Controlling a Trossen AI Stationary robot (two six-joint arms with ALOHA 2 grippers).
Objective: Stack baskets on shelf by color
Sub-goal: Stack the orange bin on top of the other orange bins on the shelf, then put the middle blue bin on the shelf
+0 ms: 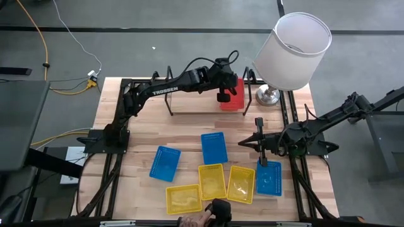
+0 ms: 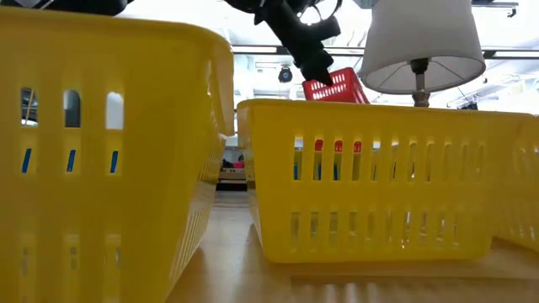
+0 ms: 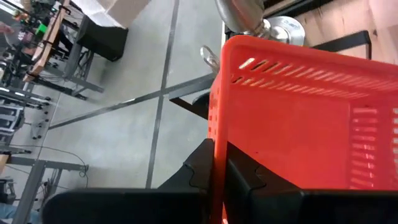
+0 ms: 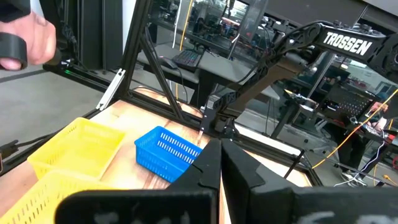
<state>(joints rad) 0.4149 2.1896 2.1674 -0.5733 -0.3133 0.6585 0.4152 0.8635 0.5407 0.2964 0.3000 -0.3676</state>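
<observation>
While the left gripper (image 1: 225,94) pinches the rim of a red basket (image 1: 233,96) over the shelf (image 1: 189,112) at the table's (image 1: 189,135) far edge, beside the lamp (image 1: 292,53), the right gripper (image 1: 242,143) hangs clenched and empty near the right edge. 3 blue and 3 yellow baskets lie toward the near edge.

The whole tabletop (image 1: 189,135) is seen straight down from the overhead camera, while the low camera is set at its surface, pressed close behind yellow baskets (image 2: 370,177) and faced level toward the lamp (image 2: 418,42). The red basket (image 3: 298,118) is filled close-up by the left wrist camera and is shared with the overhead and low views. A blue basket (image 4: 166,151) and the far frame are faced across the tabletop by the right wrist camera.
</observation>
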